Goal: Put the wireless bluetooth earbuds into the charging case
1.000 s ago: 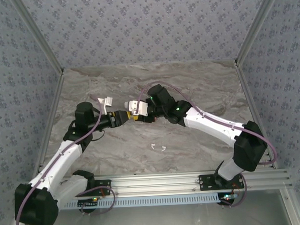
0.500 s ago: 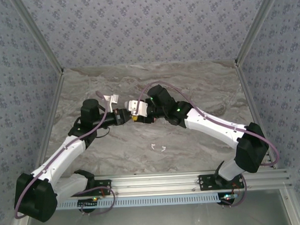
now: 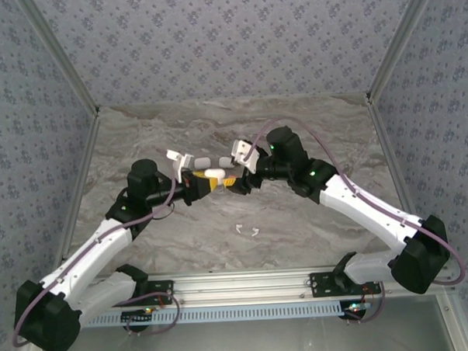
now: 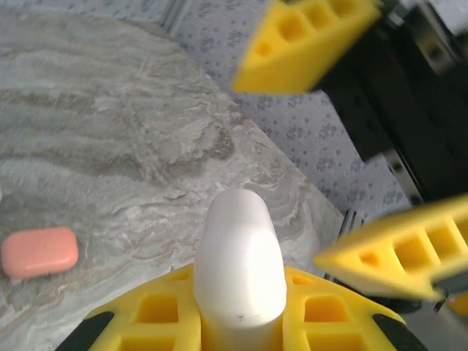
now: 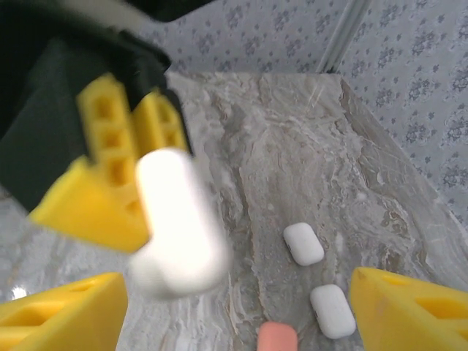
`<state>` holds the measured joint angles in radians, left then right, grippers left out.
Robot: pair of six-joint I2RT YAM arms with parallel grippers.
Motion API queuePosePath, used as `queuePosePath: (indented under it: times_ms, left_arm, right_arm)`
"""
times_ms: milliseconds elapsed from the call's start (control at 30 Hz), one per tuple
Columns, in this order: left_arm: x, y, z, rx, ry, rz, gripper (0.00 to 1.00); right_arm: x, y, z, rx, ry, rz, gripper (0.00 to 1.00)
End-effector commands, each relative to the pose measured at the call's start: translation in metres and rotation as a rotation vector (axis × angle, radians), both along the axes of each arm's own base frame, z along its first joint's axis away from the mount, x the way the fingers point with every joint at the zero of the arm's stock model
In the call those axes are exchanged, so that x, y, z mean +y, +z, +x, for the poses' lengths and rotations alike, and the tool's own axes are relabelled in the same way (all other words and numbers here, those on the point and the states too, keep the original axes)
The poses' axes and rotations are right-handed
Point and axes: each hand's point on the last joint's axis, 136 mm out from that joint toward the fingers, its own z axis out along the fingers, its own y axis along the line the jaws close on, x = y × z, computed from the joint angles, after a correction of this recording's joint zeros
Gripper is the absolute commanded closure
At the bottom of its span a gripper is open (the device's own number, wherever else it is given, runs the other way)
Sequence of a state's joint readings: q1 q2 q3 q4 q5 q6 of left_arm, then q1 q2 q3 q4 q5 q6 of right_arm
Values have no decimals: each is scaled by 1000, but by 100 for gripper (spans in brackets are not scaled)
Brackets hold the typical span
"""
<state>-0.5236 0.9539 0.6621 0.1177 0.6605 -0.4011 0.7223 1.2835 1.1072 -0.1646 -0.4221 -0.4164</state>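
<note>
An open white charging case (image 4: 241, 263) stands clamped between the yellow fingers of my left gripper (image 4: 241, 285), which is shut on it above the table's middle. From above, the case (image 3: 214, 174) sticks out of the left gripper (image 3: 201, 182) toward the right one. My right gripper (image 3: 236, 181) hangs just right of the case, open, with its yellow fingers (image 5: 58, 314) spread wide and nothing between them. The held case (image 5: 175, 219) looks blurred in the right wrist view. Two tiny white earbuds (image 3: 246, 230) lie on the marble nearer the bases.
Two more white cases (image 5: 303, 243) (image 5: 331, 310) and a salmon-pink case (image 5: 276, 338) lie on the marble beyond the grippers. The pink case (image 4: 40, 251) is at the left in the left wrist view. Patterned walls close in three sides.
The white case passed from the right gripper to the left. The left jaws shut on it, and the right jaws opened and drew back to the right.
</note>
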Motion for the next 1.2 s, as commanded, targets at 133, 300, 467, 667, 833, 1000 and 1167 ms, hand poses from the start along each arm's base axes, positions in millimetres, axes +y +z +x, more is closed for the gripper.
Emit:
queuePosePath:
  times_ms: [133,300,467,667,833,1000,1167]
  left_arm:
    - [-11,34,-21,-433,-81,53,100]
    - [-12,35,-28,-460,-103,56,100]
    - [-14,28,-32,-468,-126,82,100]
    - [-15,23,-33,-473,-136,104,100]
    - [-16,19,-32,-470,-141,116,100]
    - [-16,17,-32,-467,-141,120,100]
    - [-16,16,-32,-468,-139,122,100]
  right_arm:
    - [2,7,-12,127,23,87,20]
    - [0,6,-8,128,2,85,20]
    - [-4,14,-1,129,-19,104,21]
    - [-10,21,5,125,-40,104,21]
    - [-12,27,8,115,-47,105,21]
    - [-14,30,10,113,-56,110,21]
    - [-15,32,11,112,-58,115,20]
